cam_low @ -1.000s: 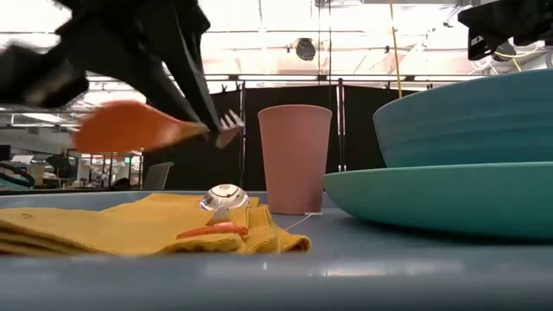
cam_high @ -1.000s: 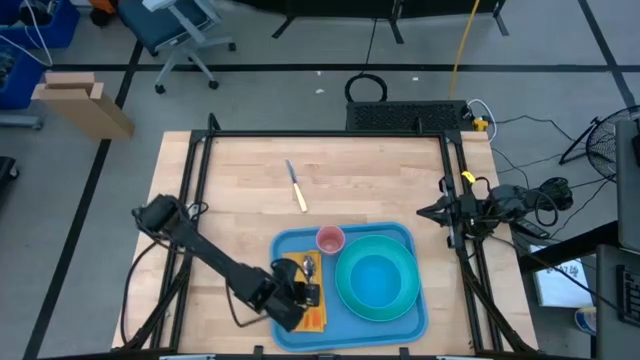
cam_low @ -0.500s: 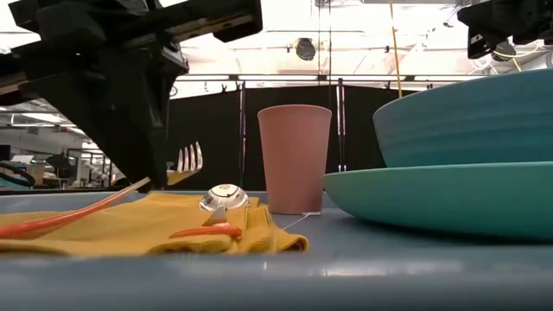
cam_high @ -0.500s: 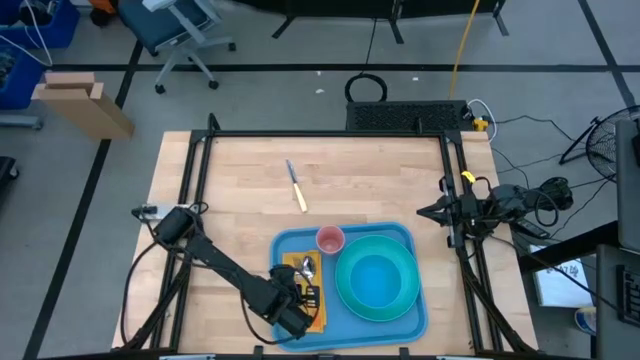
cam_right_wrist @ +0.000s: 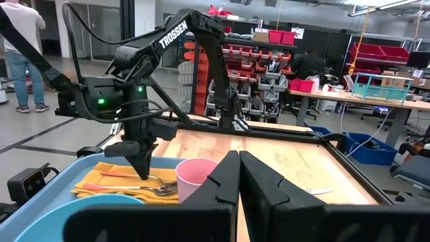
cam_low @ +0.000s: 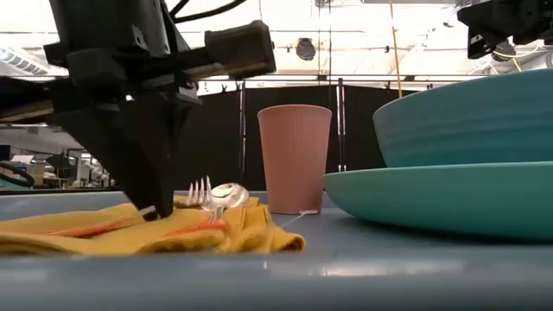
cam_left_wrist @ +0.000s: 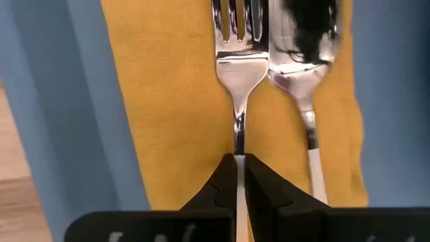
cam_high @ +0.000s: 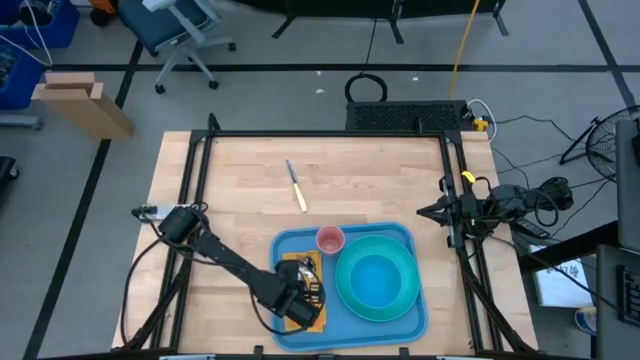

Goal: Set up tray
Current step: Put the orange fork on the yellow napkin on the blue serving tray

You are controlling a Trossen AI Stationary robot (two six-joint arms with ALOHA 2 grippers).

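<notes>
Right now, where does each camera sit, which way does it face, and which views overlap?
High: overhead, straight down; both arms, blue tray.
Low: at tray level, looking level across; left gripper on the fork, pink cup.
Left wrist: looking down past its shut jaws at fork and spoon on the yellow napkin.
Right wrist: at the table's right edge, facing the left arm; own right gripper shut.
All four share the napkin.

The left gripper [cam_right_wrist: 144, 168] is pressing down on the yellow napkin [cam_right_wrist: 111, 178] in the tray [cam_right_wrist: 40, 202], a short way from the pink cup [cam_right_wrist: 191, 178].
</notes>
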